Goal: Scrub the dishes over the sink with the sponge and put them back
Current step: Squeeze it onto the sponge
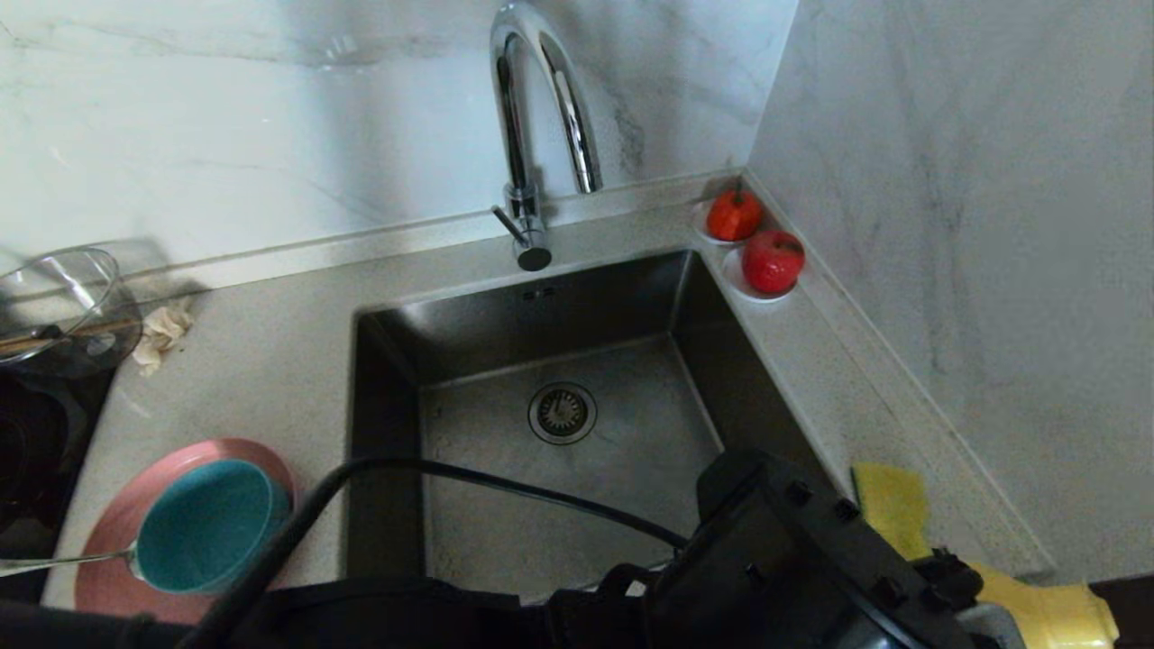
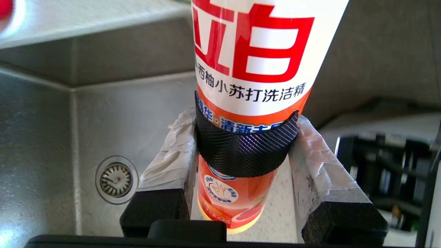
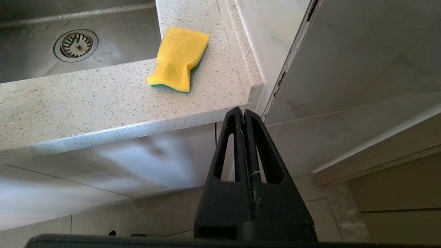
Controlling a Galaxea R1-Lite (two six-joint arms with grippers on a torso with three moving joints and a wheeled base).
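Note:
My left gripper (image 2: 243, 119) is shut on an orange-and-white detergent bottle (image 2: 251, 51), its taped fingers (image 2: 172, 151) pressed on a black ribbed band round the bottle. It hangs over the counter's front edge, near the sink's right front corner; in the head view only the black wrist (image 1: 784, 541) and the bottle's yellow end show. The yellow sponge (image 1: 888, 505) (image 3: 179, 58) lies on the counter right of the sink. A teal bowl (image 1: 207, 527) sits on the pink plate (image 1: 108, 541) at front left, with the spoon (image 1: 63, 563) sticking out to the left. My right gripper (image 3: 243, 112) is shut, empty, below the counter edge.
A chrome gooseneck tap (image 1: 541, 108) stands behind the sink. Two red fruits (image 1: 735, 216) (image 1: 773, 260) sit on small saucers in the back right corner. A glass bowl (image 1: 54, 297) and a beige cloth scrap (image 1: 162, 329) lie at far left. A marble wall closes the right side.

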